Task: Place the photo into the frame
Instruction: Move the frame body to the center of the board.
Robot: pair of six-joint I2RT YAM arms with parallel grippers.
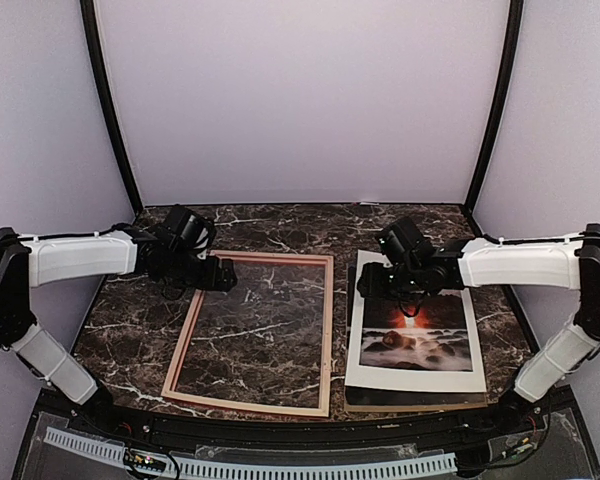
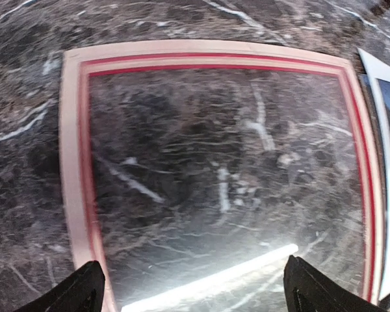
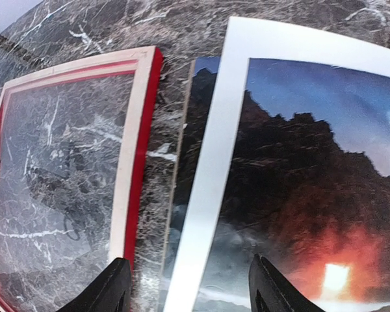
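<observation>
The frame (image 1: 327,330) lies flat at centre-left of the table, pale wood back up, with red along its inner edge (image 2: 71,162) and outer side (image 3: 133,130). The photo (image 1: 415,335) lies to its right under a white mat (image 1: 360,340), and its rocks and orange glow show through the mat's window (image 3: 299,169). My left gripper (image 1: 220,277) hovers open and empty over the frame's far left corner (image 2: 195,286). My right gripper (image 1: 375,285) hovers open and empty over the far left part of the mat (image 3: 190,279), above its left border.
A brown backing board (image 1: 420,405) lies under the photo and mat, its thin edge showing in the right wrist view (image 3: 175,195). The frame's pane reflects a bright light strip (image 2: 208,283). A narrow strip of marble table (image 1: 342,300) separates frame and stack. Walls enclose the back and sides.
</observation>
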